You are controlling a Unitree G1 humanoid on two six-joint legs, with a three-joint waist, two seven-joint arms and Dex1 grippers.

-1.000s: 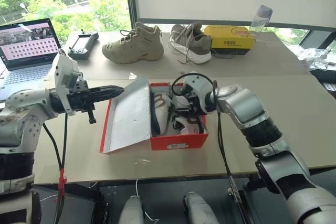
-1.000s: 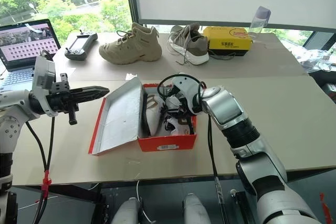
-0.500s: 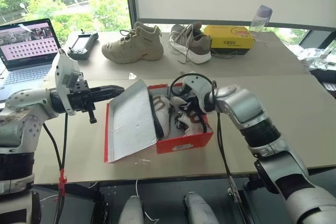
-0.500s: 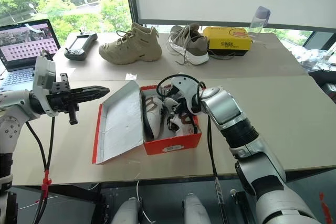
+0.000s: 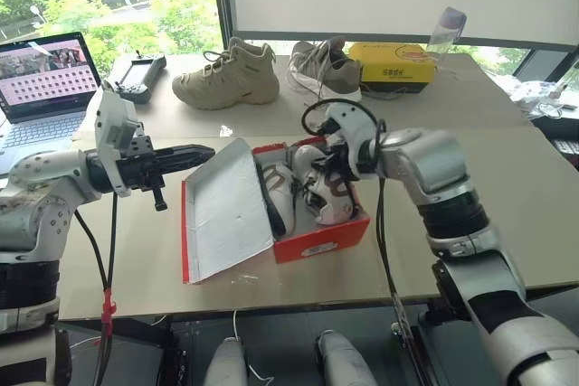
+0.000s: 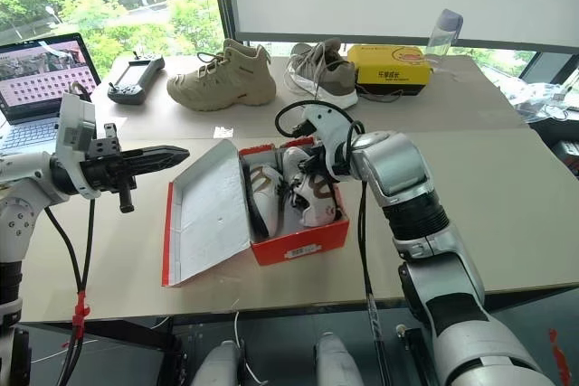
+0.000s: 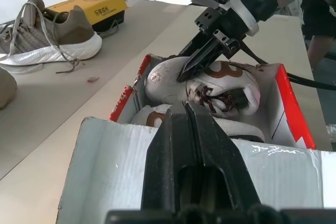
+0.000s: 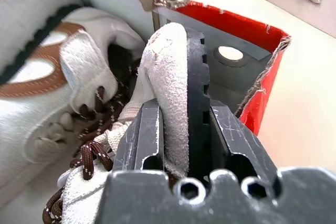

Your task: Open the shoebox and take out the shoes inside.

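Observation:
The red shoebox (image 5: 322, 243) stands open on the table, its grey-white lid (image 5: 226, 214) leaning to the left. My left gripper (image 5: 201, 152) is shut and level, its tip at the lid's upper edge. Two small white shoes with brown laces lie inside. My right gripper (image 8: 184, 111) is shut on the rim of the right shoe (image 5: 334, 202), which is tilted up out of the box. The other shoe (image 5: 279, 194) rests beside the lid. In the left wrist view the right gripper (image 7: 195, 64) pinches the held shoe (image 7: 231, 80).
On the far table stand a tan boot (image 5: 228, 74), a grey sneaker (image 5: 327, 68), a yellow box (image 5: 393, 62) and a bottle (image 5: 450, 29). A laptop (image 5: 50, 74) and a controller (image 5: 140, 74) sit at the far left. The table's front edge runs just before the shoebox.
My right gripper has closed on the right shoe and risen, lifting it partly out. The box shifted a little and its lid leans as before. My left gripper held still.

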